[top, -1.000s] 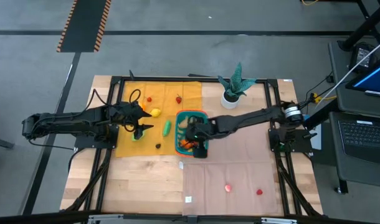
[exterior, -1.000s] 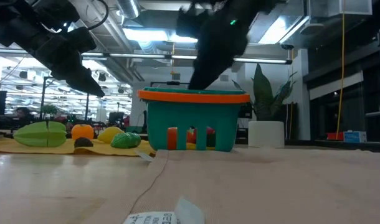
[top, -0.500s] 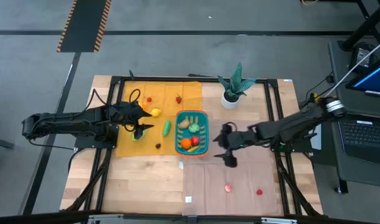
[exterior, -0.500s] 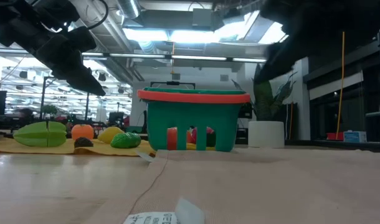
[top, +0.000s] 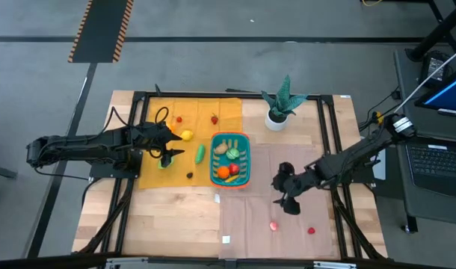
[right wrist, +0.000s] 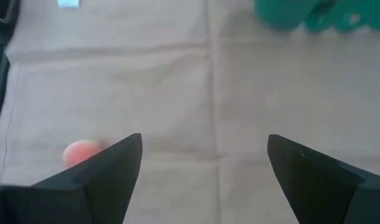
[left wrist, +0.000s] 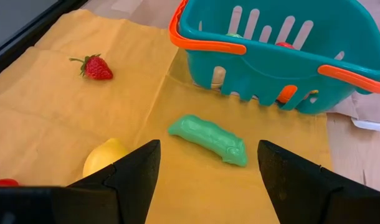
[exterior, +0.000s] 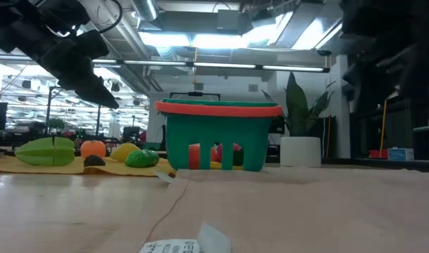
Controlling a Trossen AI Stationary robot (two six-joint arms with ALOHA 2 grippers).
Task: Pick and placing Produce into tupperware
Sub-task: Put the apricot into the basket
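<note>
The wooden desk [top: 168, 217] carries a yellow cloth [top: 157, 112] on its left and a tan mat [top: 288, 224] on its right. The teal basket [top: 247, 159] straddles both. A potted plant [top: 277, 113] stands behind; two red pieces [top: 274, 224] lie on the mat.

This was a robotics lab or workshop: a wooden desk [top: 176, 217] in a black metal frame [top: 329, 134] stood on grey concrete floor [top: 228, 45] with hazard-striped tape [top: 101, 30], a laptop [top: 437, 161] alongside, and exposed ceiling ducts [exterior: 148, 10] and strip lights [exterior: 221, 67] overhead.
</note>
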